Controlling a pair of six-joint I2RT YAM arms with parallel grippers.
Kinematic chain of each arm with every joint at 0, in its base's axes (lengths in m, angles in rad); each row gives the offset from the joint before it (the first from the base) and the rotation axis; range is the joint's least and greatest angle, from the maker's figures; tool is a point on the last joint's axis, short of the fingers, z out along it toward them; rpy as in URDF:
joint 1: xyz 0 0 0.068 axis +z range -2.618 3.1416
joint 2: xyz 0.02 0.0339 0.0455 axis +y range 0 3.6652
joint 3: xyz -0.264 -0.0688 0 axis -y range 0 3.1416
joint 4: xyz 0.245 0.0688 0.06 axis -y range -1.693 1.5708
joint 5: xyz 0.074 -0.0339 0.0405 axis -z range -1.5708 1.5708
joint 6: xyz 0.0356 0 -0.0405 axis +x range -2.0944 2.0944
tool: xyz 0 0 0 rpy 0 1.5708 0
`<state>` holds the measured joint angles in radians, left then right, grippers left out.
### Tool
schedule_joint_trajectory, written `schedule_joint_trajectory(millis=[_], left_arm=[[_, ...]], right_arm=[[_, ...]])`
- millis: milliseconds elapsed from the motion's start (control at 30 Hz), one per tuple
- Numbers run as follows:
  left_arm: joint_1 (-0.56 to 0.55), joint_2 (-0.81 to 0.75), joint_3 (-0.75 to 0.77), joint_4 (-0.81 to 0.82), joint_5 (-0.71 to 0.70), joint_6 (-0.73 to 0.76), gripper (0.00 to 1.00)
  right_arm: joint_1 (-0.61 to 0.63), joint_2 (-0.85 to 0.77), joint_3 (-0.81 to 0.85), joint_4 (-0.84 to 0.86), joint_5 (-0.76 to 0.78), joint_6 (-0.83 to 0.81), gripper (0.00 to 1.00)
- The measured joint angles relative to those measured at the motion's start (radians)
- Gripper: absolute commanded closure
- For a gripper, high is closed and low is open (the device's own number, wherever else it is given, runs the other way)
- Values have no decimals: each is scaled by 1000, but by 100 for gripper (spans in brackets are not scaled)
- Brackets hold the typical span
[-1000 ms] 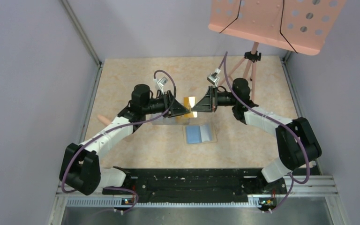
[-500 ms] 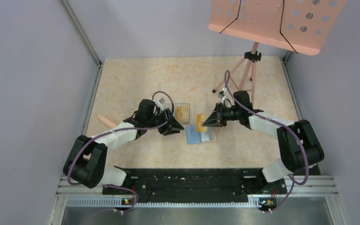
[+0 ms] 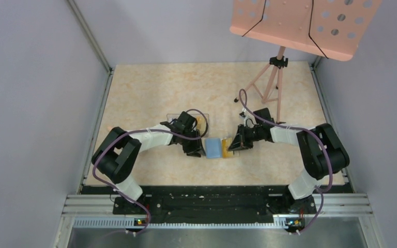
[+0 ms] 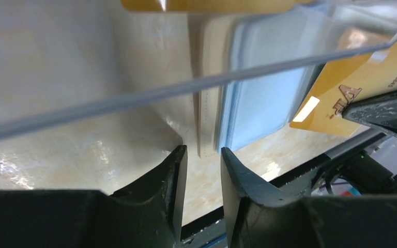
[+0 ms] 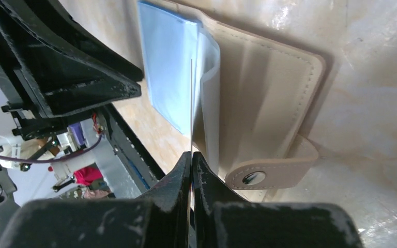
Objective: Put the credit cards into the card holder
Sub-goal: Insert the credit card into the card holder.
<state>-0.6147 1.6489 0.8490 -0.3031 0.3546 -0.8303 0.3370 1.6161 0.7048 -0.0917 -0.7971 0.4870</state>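
The card holder (image 3: 214,149) lies open on the table, light blue inside, tan outside with a snap tab (image 5: 253,178). My right gripper (image 3: 231,145) is shut on a yellow-orange credit card (image 3: 227,144), held low over the holder's right half. In the right wrist view the card shows edge-on (image 5: 191,98) between the shut fingers (image 5: 192,154), against the blue inner flap (image 5: 168,62). My left gripper (image 3: 199,150) is open and empty at the holder's left edge; its fingertips (image 4: 203,151) sit just short of the tan edge (image 4: 207,124). The held card also shows in the left wrist view (image 4: 351,93).
A clear plastic box (image 3: 205,124) stands just behind the holder, partly under my left arm; its rim (image 4: 186,90) crosses the left wrist view, with another yellow card (image 4: 207,4) inside. A pink music stand's tripod (image 3: 269,77) is at the back right. A black rail (image 3: 207,199) runs along the near edge.
Both grippers came down and toward the near side. The right one carried the yellow card from above the clear box down to the open holder; the left one moved to the holder's left edge.
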Motion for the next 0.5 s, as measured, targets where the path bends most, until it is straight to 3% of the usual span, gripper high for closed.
schedule_joint_trajectory(millis=[400,500], left_arm=[[-28,45,106,-135,-148,36,69],[-29,47,117,-156,-166,45,74]], right_arm=[[0,39,18,-29,-5,-41,100],[0,39,24,-34,-12,-41,100]])
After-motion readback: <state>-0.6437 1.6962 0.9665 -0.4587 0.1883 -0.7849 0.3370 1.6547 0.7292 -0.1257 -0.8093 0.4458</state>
